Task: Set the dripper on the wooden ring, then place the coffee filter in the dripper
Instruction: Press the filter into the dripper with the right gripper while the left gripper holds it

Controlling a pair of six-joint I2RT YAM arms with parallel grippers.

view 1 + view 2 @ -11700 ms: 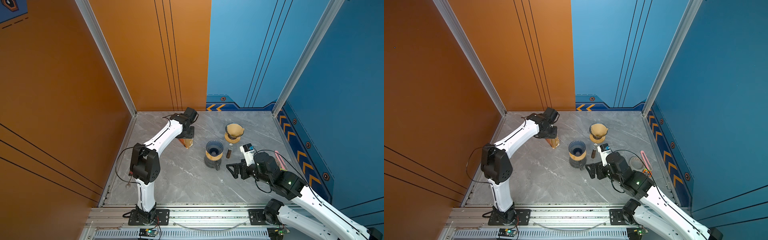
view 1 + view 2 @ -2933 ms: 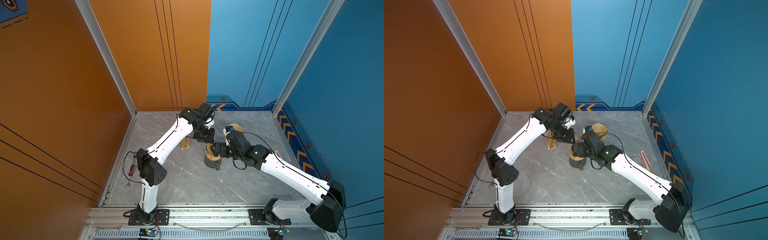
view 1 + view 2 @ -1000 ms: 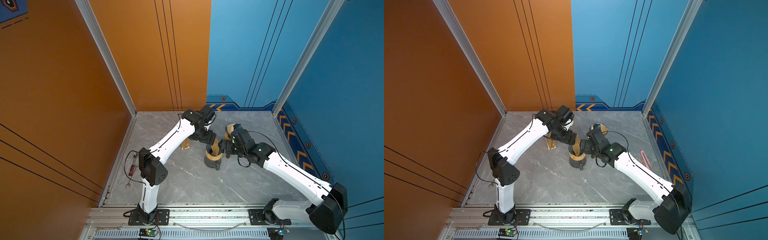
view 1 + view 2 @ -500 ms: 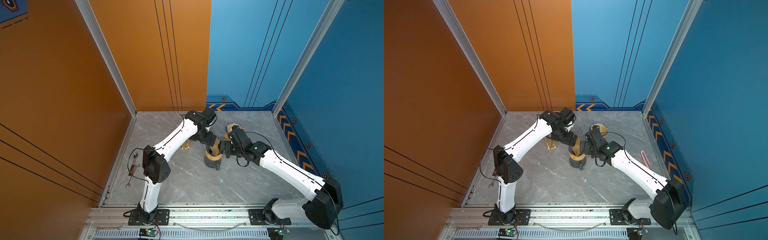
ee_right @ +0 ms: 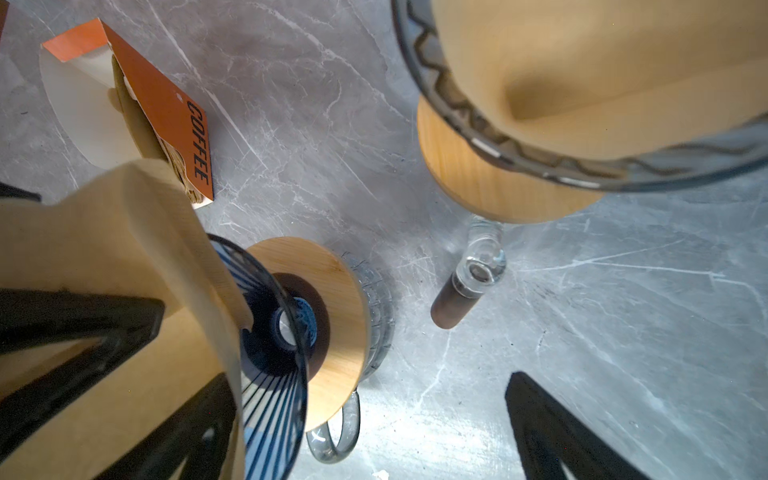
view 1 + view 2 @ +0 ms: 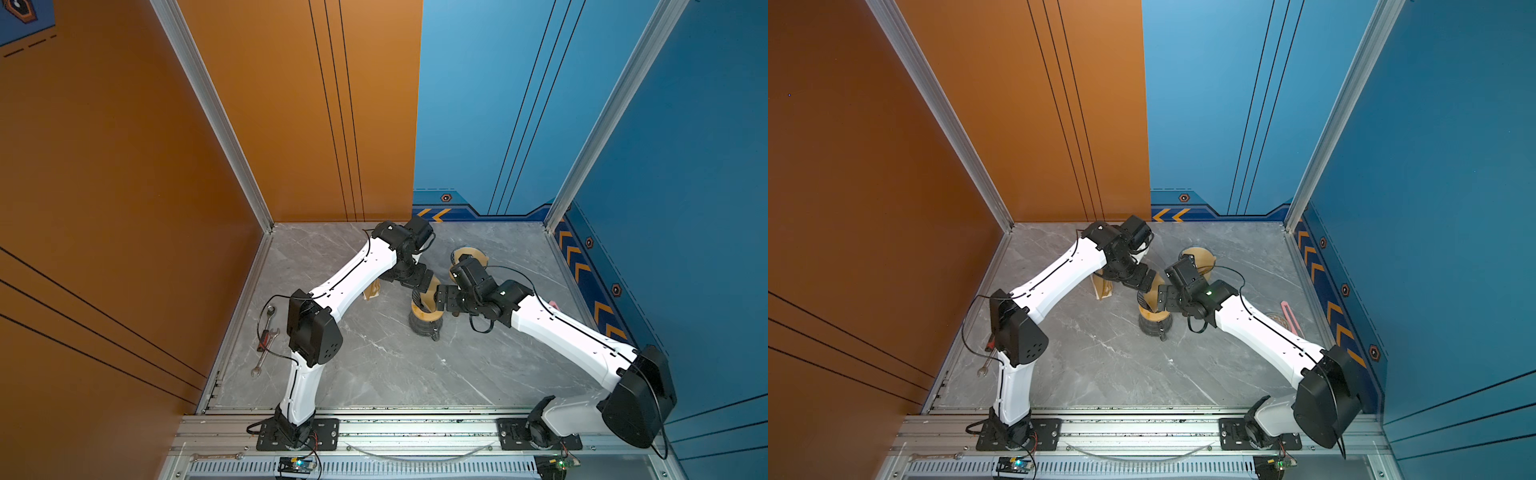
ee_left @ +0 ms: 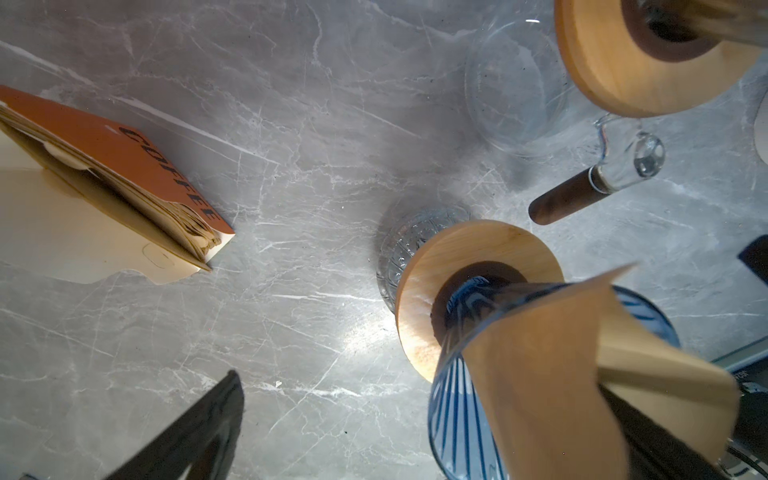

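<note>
1. Grey marble desk [image 6: 374, 365], closed in by an orange wall [image 6: 124, 166] and a blue wall [image 6: 685, 166].
2. The blue-striped dripper [image 7: 457, 407] stands between the two grippers, on a wooden collar [image 7: 419, 291] over a glass cup [image 7: 395, 249].
3. The coffee filter [image 7: 552, 374] sits in the dripper, with tan paper rising above the rim.
4. The left gripper [image 6: 417, 281] is spread wide and grips nothing.
5. The right gripper [image 6: 441, 298] is equally wide, with one finger close against the paper. Contact is unclear.
6. An orange filter box [image 7: 124, 158] lies beyond the left gripper, and a second dripper [image 6: 1202, 254] stands behind the right one.
</note>
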